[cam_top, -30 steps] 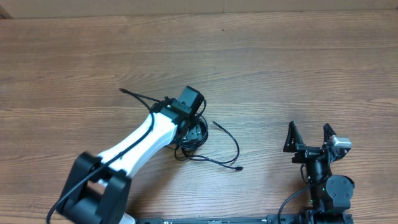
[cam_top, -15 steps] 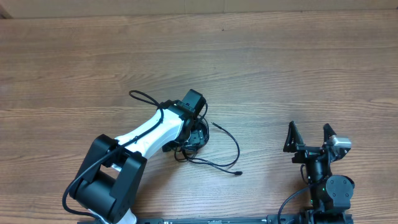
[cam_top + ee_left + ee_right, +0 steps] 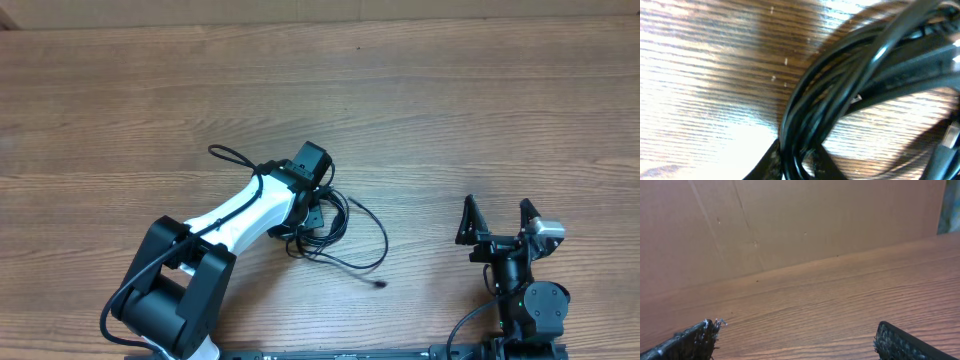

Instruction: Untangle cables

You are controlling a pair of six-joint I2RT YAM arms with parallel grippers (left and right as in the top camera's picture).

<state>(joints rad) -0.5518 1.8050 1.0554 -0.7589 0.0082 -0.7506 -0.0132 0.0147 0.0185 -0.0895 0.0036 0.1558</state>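
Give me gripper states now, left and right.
Left gripper: closed on the cables.
Right gripper: open, holding nothing.

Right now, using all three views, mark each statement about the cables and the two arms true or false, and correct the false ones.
1. The right claw is open and empty. True.
2. The cables lie in three separate straight lines. False: they are looped together in one tangle.
3. The left arm reaches over the tangle. True.
4. The right claw touches the cables. False: it sits apart from them, further right on the table.
5. One plug end lies loose on the wood, right of the tangle. True.
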